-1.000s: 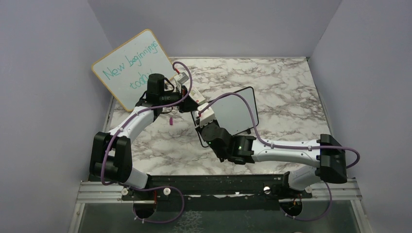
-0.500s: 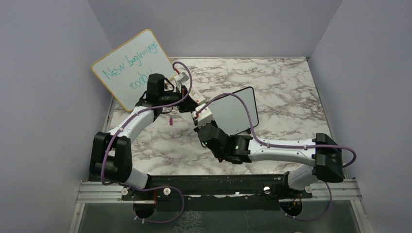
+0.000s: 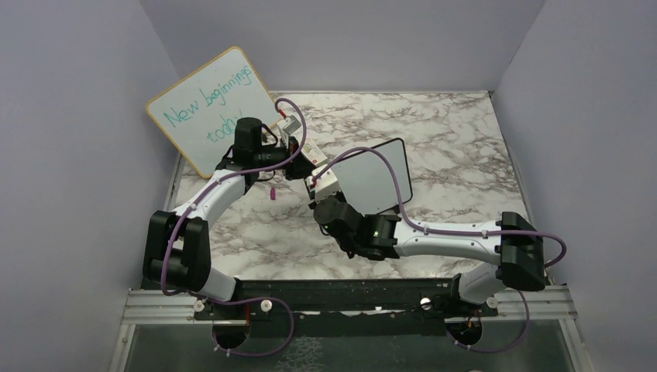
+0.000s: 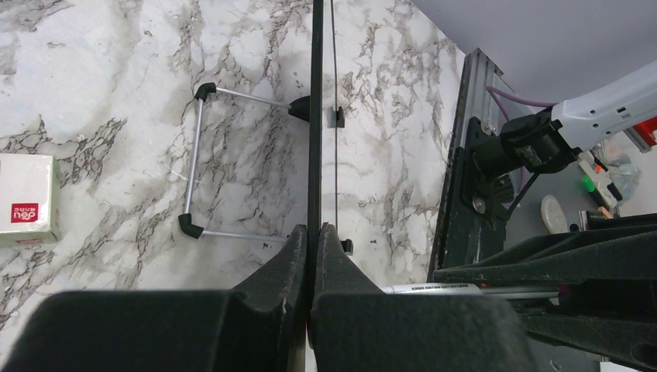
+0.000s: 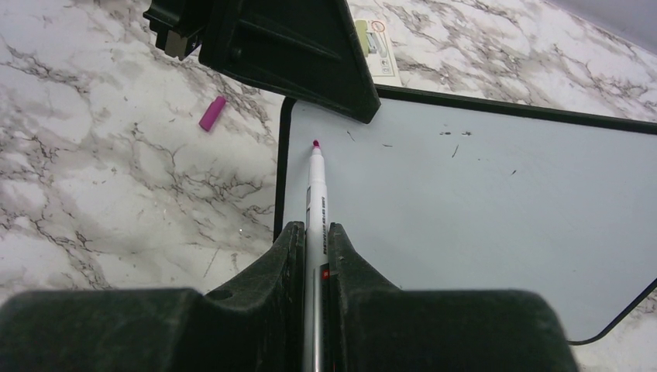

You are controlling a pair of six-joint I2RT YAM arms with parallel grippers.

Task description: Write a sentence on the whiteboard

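The small black-framed whiteboard stands tilted mid-table. Its face carries no purple-pink sentence, only a few dark specks. My left gripper is shut on the board's left edge; the left wrist view shows the board edge-on between the closed fingers, with its wire stand behind. My right gripper is shut on a white marker. The marker's pink tip sits over the board's upper left corner, just below the left gripper. My right gripper also shows in the top view.
A larger wood-framed board with teal writing leans in the back left corner. The marker's pink cap lies on the marble left of the small board. A small white box lies behind the board.
My right arm has shifted slightly left with the marker, toward the board's left edge. The left arm and the board have not moved.
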